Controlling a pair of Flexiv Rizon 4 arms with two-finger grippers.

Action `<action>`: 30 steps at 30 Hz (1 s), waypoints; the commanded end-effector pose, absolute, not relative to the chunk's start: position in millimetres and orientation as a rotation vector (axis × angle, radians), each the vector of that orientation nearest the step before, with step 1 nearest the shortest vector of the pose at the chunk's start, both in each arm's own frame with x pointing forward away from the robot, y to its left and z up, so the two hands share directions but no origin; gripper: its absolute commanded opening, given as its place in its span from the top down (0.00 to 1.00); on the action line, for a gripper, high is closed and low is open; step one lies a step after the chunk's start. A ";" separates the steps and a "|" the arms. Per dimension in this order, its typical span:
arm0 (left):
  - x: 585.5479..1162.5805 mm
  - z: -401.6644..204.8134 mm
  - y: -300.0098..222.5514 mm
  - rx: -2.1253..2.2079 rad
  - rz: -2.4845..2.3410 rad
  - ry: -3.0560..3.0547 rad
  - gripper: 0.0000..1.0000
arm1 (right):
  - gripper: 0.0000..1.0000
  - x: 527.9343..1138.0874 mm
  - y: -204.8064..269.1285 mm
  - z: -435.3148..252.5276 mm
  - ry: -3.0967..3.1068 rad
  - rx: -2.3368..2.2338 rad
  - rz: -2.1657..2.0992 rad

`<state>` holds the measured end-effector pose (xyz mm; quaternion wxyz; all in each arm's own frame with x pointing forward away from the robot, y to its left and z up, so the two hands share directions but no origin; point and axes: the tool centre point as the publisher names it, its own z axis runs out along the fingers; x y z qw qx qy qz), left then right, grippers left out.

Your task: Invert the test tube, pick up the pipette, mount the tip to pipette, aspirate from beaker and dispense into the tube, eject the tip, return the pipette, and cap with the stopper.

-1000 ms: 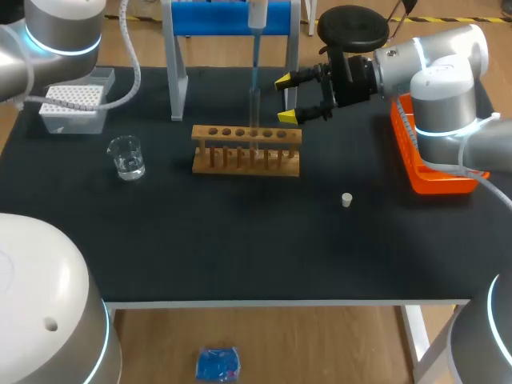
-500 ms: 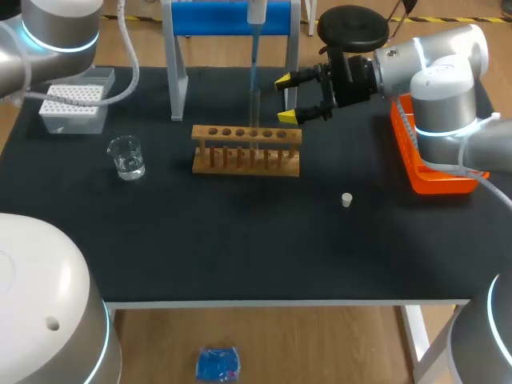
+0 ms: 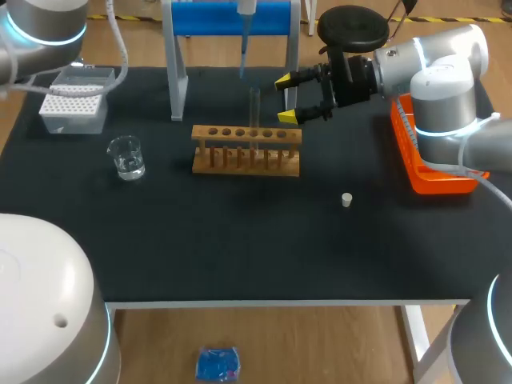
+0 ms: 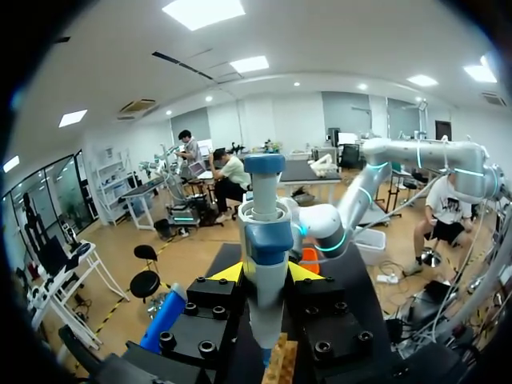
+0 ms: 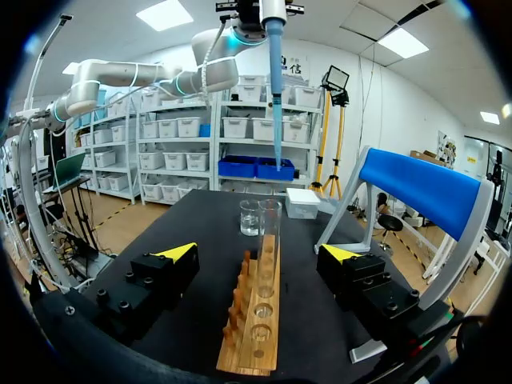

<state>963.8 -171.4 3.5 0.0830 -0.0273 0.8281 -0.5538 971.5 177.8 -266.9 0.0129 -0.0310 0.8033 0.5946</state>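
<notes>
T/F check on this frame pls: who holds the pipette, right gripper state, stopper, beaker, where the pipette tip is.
1. The left gripper is shut on the pipette. True.
2. The right gripper grips the test tube. False: it is open and apart from the tube, which stands in the wooden rack.
3. The stopper caps the tube. False: it lies on the table, apart from the rack.
4. The beaker stands on the rack's left-arm side. True.
5. The pipette's tip sits in the beaker. False: it hangs above the rack.
</notes>
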 end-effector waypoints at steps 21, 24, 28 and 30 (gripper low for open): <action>846.8 -48.3 -120.0 -0.209 -1.644 2.440 1.00 | 0.00 971.9 177.9 -267.5 2.503 -0.098 1.854; 838.4 -57.0 -125.0 -0.217 -1.664 2.424 1.00 | 0.00 971.9 177.9 -267.5 2.503 -0.098 1.854; 831.7 -67.3 -137.5 -0.200 -1.675 2.429 1.00 | 0.00 971.9 177.9 -267.5 2.503 -0.098 1.854; 830.2 -72.1 -143.6 -0.177 -1.691 2.428 1.00 | 0.00 971.9 177.9 -267.5 2.503 -0.098 1.854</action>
